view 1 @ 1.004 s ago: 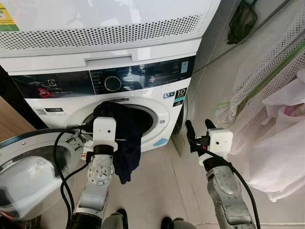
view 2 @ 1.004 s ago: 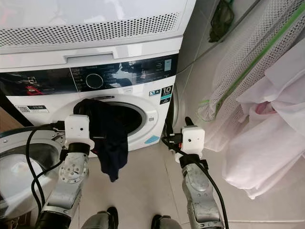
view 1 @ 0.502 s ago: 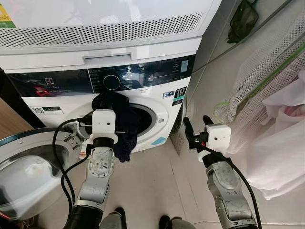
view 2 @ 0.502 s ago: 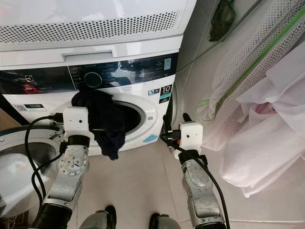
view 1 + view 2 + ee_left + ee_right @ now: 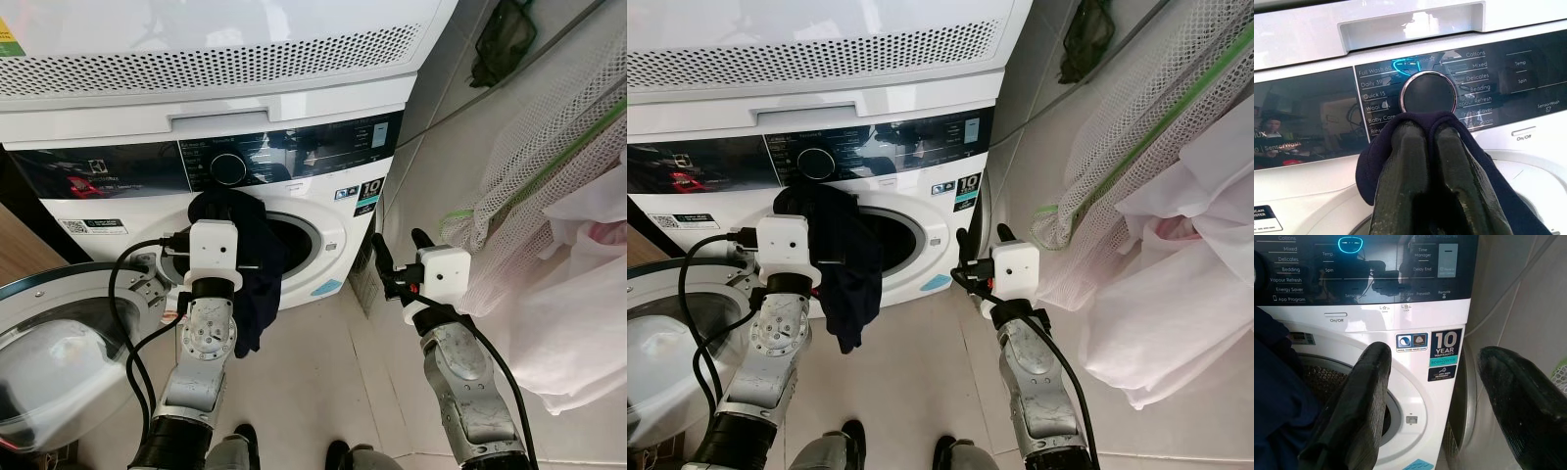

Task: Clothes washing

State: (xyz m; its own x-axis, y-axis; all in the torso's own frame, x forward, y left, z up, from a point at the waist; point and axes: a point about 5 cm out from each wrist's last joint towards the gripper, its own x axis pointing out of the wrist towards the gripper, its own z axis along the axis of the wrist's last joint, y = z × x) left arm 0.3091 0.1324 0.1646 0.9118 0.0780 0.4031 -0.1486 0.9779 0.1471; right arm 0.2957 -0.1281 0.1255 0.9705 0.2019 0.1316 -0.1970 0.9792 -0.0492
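Left wrist view: the left gripper (image 5: 1431,147) is clenching a dark navy garment (image 5: 257,264) at the washing machine (image 5: 333,201) drum opening's upper edge; the right gripper (image 5: 397,264) is hanging released.

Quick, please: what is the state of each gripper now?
Left gripper: shut on the dark navy cloth garment.
Right gripper: open, holding nothing.

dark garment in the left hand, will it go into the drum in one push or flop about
Probably floppy: the dark garment drapes limp from the left hand, which is shut on it, its tail hanging below the drum opening. It looks light and soft, so one push may leave that tail over the rim. It seems unlikely to slip, being bunched around the fingers.
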